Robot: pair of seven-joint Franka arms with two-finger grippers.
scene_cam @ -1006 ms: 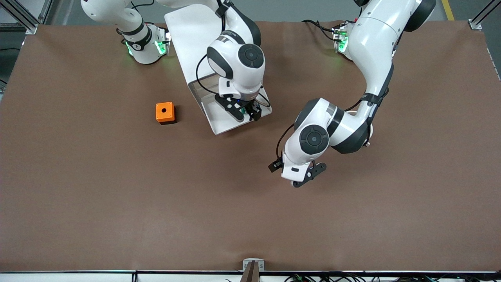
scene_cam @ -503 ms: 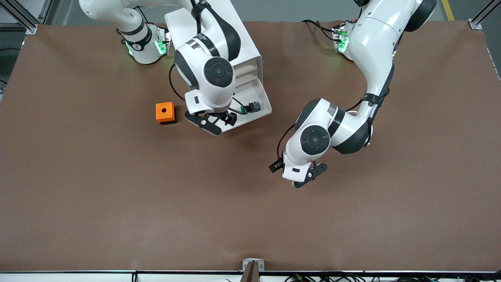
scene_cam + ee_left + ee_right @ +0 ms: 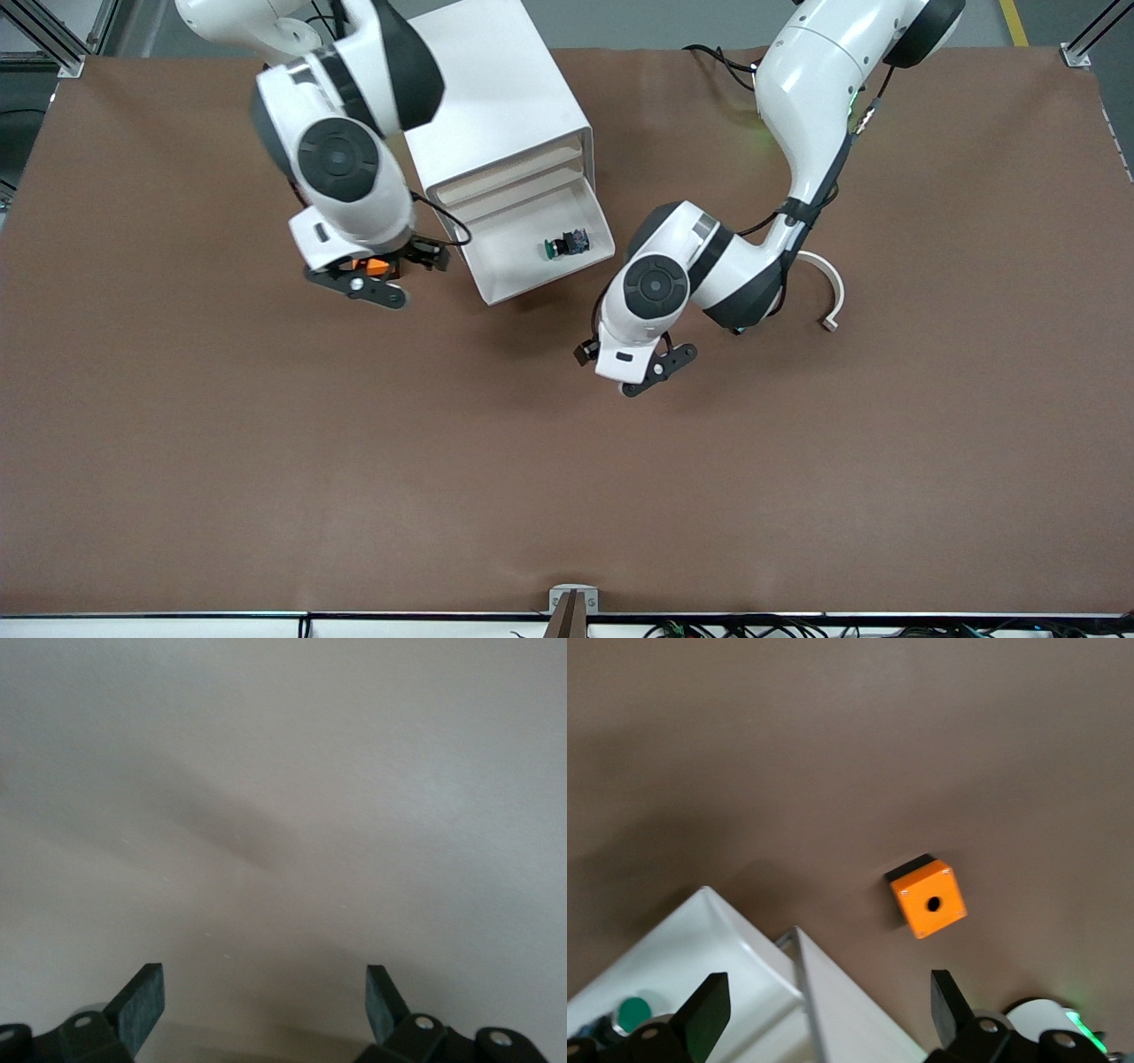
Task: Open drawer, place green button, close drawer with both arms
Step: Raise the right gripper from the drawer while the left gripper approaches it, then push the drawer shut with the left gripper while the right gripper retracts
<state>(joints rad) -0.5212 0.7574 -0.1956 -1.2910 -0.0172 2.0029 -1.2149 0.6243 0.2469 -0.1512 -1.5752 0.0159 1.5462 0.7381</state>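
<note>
One button [image 3: 563, 245] in one open drawer [image 3: 532, 266]; one orange box [image 3: 926, 897].
Right gripper [image 3: 376, 276] hides the box in front view; left gripper [image 3: 631, 365] over counter [image 3: 266, 461]. Both jaws wide, empty.

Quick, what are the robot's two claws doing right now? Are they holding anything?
Left black two-finger gripper: open, empty, over bare table.
Right black two-finger gripper: open, empty, over the orange cube with a round hole.

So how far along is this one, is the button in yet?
Done: the drawer is pulled out and the button lies in it. In hand: nothing; the right gripper is open over the orange box, the left gripper open over bare table. Left: closing the drawer.
</note>
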